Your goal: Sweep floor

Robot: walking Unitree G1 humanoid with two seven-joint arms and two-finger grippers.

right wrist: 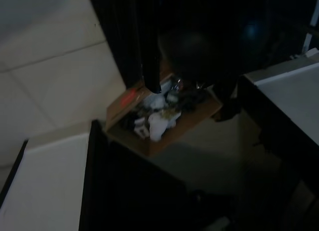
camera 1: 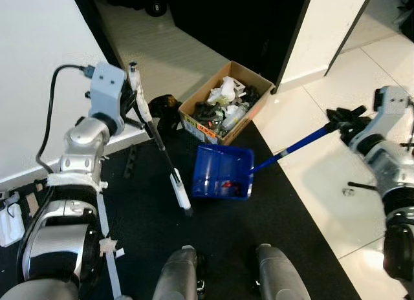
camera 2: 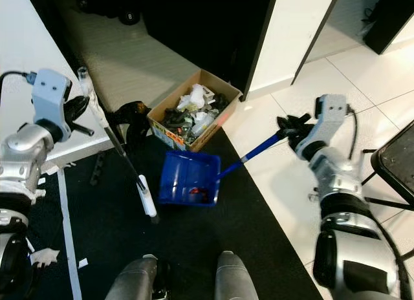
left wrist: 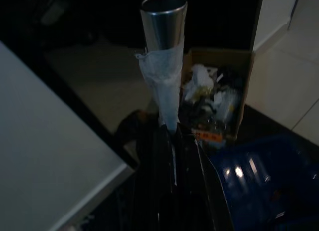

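Your left tool (camera 1: 137, 96) grips the broom (camera 1: 169, 164), your right tool (camera 1: 343, 121) the blue dustpan (camera 1: 221, 172) beside the cardboard box (camera 1: 226, 101).

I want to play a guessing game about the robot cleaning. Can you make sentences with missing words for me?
1. The dustpan is colored ____.
2. The cardboard box is full of ____.
3. The left gripper holds the ____.
4. The dustpan sits on the ____ mat.

Missing words: blue; trash; broom; black

Silver jointed arms carry pale grey wrist blocks, black cables and black-fingered pincers.
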